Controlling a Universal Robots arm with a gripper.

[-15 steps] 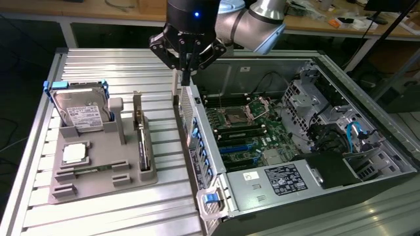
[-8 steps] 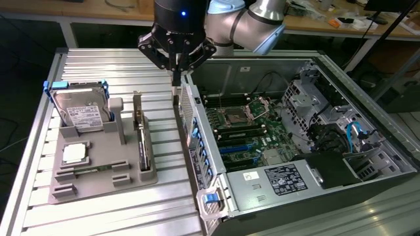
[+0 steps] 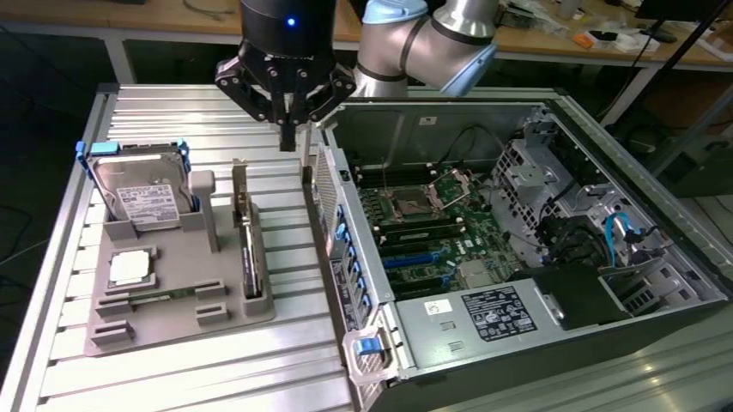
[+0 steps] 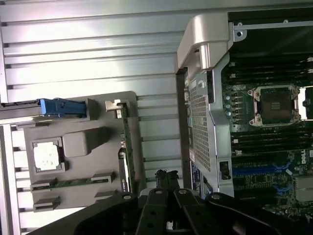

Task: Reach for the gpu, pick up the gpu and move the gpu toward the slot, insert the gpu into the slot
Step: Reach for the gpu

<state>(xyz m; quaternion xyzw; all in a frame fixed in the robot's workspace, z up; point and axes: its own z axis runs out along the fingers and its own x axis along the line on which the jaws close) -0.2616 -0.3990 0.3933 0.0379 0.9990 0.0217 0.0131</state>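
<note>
**Claw.** In the exterior view the claw point(image 3: 287, 144) hangs in the upper middle of the frame, pointing straight down. Its fingers appear drawn together to a single tip and grip nothing, though the angle is poor and a narrow gap cannot be ruled out. It stands over the strip of ribbed worktop point(image 3: 172, 378) between the grey holder tray point(image 3: 172, 319) and the open computer case point(image 3: 378, 343). It is high up, to the right of the gpu point(image 3: 244, 236) and clear of it.

**Task item.** The gpu is not yet picked up. It stands on its long edge in a groove along the tray's side towards the exterior view's right. Judged, this leaves the thin top edge free for a pinch from above.

**Orientation.** The card's long axis runs from upper to lower frame, roughly parallel to the case's near wall. In the wrist view the silver bracket point(image 4: 114, 105) caps one end of the gpu point(image 4: 125, 147). This is probably the upper end in the exterior view.

**Surroundings.** The hard drive point(image 3: 143, 196) and CPU chip point(image 3: 130, 268) sit in the same tray, further to the exterior view's left. The slot point(image 3: 413, 257) lies on the motherboard point(image 3: 458, 225) inside the case, well apart from the card and unoccupied.
</note>
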